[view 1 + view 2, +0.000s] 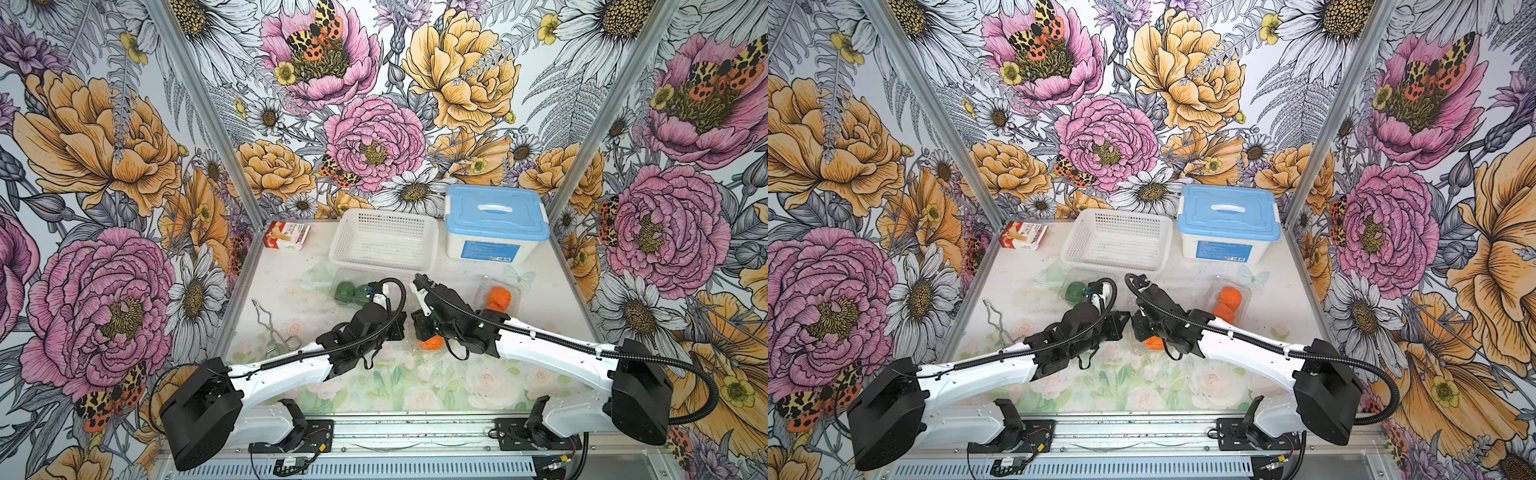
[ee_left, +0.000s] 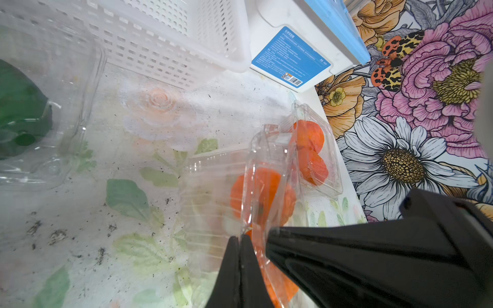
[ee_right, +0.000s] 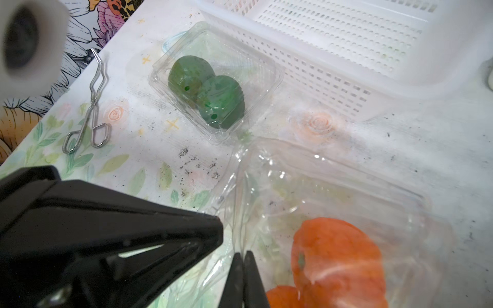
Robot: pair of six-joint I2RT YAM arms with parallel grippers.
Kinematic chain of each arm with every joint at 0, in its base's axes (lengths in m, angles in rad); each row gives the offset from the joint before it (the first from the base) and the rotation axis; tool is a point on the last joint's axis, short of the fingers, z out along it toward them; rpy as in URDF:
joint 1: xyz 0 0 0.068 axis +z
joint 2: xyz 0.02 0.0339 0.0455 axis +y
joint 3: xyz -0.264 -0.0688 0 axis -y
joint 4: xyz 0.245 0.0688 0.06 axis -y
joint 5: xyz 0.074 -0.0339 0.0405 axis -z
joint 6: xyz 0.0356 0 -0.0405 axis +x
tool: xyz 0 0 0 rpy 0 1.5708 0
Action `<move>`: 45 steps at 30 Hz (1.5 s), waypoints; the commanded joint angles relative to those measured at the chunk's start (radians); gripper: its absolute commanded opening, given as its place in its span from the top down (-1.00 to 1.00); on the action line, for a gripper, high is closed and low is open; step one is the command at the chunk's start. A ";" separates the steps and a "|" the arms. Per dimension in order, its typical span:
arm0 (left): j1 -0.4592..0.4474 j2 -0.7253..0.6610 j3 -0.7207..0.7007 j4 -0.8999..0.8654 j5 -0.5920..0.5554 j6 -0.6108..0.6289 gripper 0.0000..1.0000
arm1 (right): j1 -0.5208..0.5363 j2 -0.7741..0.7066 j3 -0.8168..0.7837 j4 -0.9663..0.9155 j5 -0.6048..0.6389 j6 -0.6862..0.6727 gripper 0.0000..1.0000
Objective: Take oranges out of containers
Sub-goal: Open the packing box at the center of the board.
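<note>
At the table's centre a clear clamshell container [image 3: 333, 181] holds two oranges [image 3: 338, 261], seen from above as an orange patch [image 1: 431, 343] under the two wrists. My left gripper [image 2: 240, 240] is shut on the thin plastic rim of this container. My right gripper [image 3: 243, 256] is shut on the plastic edge from the opposite side, close beside the left one. A second container with two oranges [image 1: 498, 298] lies to the right. A third container with two dark green fruits [image 3: 208, 90] lies to the left, lid shut.
A white perforated basket [image 1: 382, 259] stands behind the containers, and a white tub with a blue lid [image 1: 494, 216] at the back right. Metal tongs [image 1: 274, 328] lie near the left wall. A small red and white carton [image 1: 286, 236] sits at the back left.
</note>
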 commanded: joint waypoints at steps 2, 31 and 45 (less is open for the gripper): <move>0.004 -0.042 0.016 -0.026 -0.036 0.016 1.00 | -0.022 -0.056 -0.034 -0.079 0.175 0.003 1.00; 0.071 0.108 0.045 0.018 0.068 0.011 1.00 | -0.099 -0.227 -0.109 -0.077 0.162 0.025 1.00; 0.216 0.172 0.107 0.030 0.187 0.080 1.00 | -0.213 -0.177 -0.063 -0.075 0.072 0.025 0.66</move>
